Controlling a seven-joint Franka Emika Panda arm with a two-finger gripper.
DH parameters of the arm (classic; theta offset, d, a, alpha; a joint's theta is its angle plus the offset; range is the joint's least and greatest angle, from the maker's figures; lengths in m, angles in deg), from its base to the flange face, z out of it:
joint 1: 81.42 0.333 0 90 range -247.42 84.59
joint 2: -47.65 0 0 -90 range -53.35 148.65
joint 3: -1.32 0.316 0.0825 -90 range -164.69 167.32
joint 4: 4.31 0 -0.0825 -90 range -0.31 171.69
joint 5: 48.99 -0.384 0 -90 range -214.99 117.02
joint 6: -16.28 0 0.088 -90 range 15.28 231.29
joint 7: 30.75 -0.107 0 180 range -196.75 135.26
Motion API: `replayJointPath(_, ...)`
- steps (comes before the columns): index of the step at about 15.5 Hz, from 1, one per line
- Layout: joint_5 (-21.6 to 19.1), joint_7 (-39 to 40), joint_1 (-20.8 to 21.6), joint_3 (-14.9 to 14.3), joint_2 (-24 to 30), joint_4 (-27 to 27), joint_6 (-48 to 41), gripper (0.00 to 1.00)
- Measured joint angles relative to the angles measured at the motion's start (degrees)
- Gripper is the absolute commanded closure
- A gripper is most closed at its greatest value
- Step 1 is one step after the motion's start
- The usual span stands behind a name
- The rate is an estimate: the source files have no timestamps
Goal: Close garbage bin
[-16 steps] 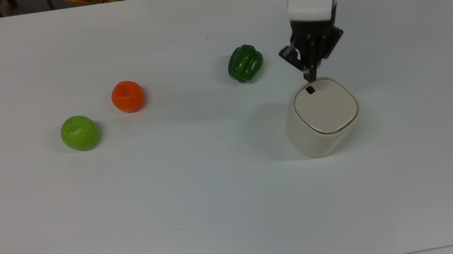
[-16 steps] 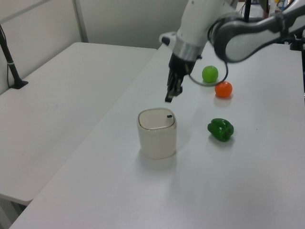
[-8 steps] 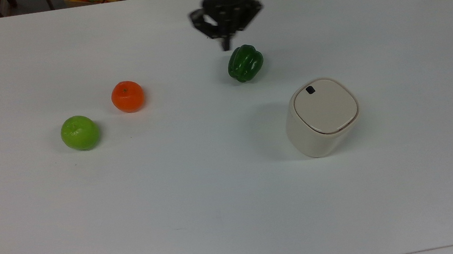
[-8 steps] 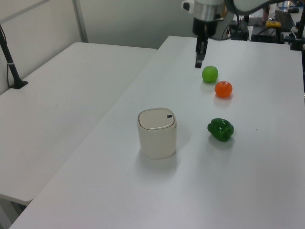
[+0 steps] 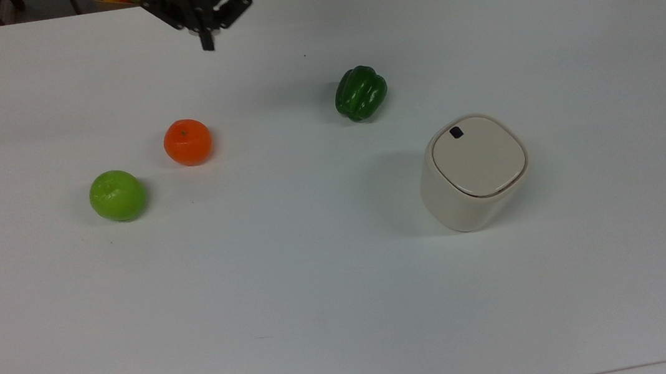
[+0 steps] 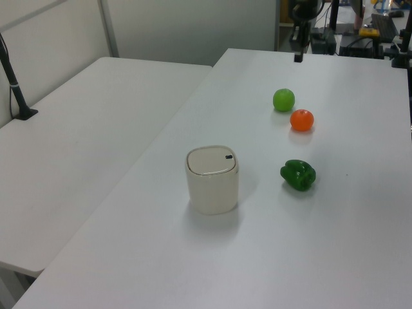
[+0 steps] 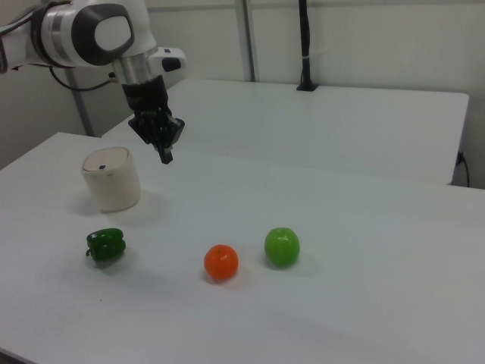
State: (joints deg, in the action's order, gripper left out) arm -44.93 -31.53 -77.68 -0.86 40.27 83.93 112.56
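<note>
The black two-finger gripper (image 5: 207, 41) has withdrawn to the top view's upper edge, left of centre, fingers together, holding nothing. The small cream plastic garbage bin (image 5: 472, 171) stands right, lid flat (task apparently complete).

Bin (image 5: 473, 172): you see a cream, rounded-square tub, upright on the tabletop (image 5: 322, 313).
Lid (image 5: 479, 156): flat and fully down, flush with the rim.
Mark: small and black, at one lid corner.
Place: toward the top view's right, standing apart.
</note>
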Motion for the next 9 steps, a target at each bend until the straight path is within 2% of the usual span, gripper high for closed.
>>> replayJointPath(1, 0.0, 0.0, -0.7, 0.0, 0.7, 0.6, -0.6, 0.93)
replayJointPath(2, 0.0, 0.0, -1.1, 0.0, 1.3, 1.2, -1.0, 0.82)
replayJointPath(3, 0.0, 0.0, -1.4, 0.0, 1.7, 1.6, -1.2, 0.59)
replayJointPath(4, 0.0, 0.0, -1.6, 0.0, 1.9, 1.9, -1.2, 0.23)
replayJointPath(6, 0.0, 0.0, -1.6, 0.0, 2.0, 2.3, -1.2, 0.03)
replayJointPath(7, 0.1, 0.0, -1.6, 0.0, 2.0, 2.4, -1.2, 0.00)
replayJointPath(9, 1.1, 0.0, -1.5, 0.1, 2.0, 2.6, -1.2, 0.00)
